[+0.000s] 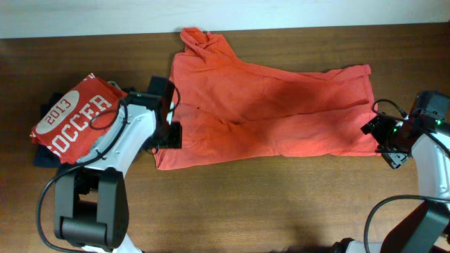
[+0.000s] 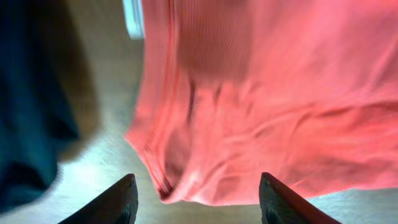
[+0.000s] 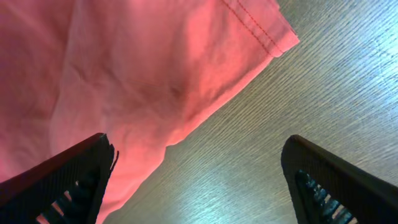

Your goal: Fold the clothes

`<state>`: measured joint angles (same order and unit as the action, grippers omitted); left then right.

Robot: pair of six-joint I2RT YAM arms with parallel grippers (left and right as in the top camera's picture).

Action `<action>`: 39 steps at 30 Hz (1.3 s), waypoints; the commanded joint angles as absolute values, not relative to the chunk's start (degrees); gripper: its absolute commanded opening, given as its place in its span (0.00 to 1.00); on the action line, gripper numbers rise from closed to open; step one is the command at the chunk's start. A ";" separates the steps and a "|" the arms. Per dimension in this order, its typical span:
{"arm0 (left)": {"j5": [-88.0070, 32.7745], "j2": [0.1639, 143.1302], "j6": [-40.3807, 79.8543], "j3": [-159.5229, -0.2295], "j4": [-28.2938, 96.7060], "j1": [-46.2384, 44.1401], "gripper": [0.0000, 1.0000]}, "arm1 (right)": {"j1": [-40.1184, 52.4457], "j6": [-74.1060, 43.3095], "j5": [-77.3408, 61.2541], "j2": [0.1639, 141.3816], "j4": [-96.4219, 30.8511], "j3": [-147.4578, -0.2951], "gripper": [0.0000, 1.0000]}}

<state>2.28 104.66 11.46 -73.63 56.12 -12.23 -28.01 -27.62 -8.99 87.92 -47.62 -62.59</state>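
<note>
Nearest, the bare wooden desk point(image 1: 281, 211) runs along the front. Just beyond it, the left fingers point(image 1: 167, 135) stand at the near left corner of the orange-red T-shirt point(image 1: 267, 112), spread apart and released, with nothing between them; in the left wrist view the shirt's rumpled corner lies on the desk just ahead of the tips, not pinched. At the opposite end the right fingers point(image 1: 384, 144) sit by the shirt's right edge, spread wide and likewise released; the right wrist view shows a stitched hem corner lying flat on the wood, with one finger over the cloth and the other over bare desk. To the left of the left arm, a red shirt point(image 1: 74, 116) printed "2013 SOCCER" sits folded on top of dark garments point(image 1: 43, 156), apart from the T-shirt. The T-shirt itself lies across the middle of the desk as a long band from left to right, creased along its length, a plain side up; farthest back, its left part bunches into a bump near the desk's back edge.
</note>
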 commanded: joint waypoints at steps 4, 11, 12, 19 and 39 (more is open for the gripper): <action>-0.27 104.03 15.22 -66.92 52.90 -11.49 0.49 | -27.81 -27.46 -7.73 88.68 -47.62 -63.00 0.88; 0.16 104.03 15.16 -65.17 48.14 -11.07 0.24 | -27.81 -27.46 -7.70 88.71 -47.79 -63.00 0.88; 0.21 104.03 15.16 -65.17 48.01 -11.07 0.20 | -27.81 -27.46 -7.68 88.71 -47.81 -63.00 0.88; 1.45 104.07 14.28 -63.81 47.44 -10.96 0.23 | -27.81 -27.46 -7.70 88.71 -47.86 -63.00 0.88; 2.70 103.33 14.79 -62.67 48.64 -6.66 0.00 | -27.88 -28.58 -3.57 89.95 -46.92 -63.00 0.64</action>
<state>1.48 104.66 14.41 -63.09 48.42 -8.36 -28.01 -28.12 -5.54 88.55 -47.31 -62.59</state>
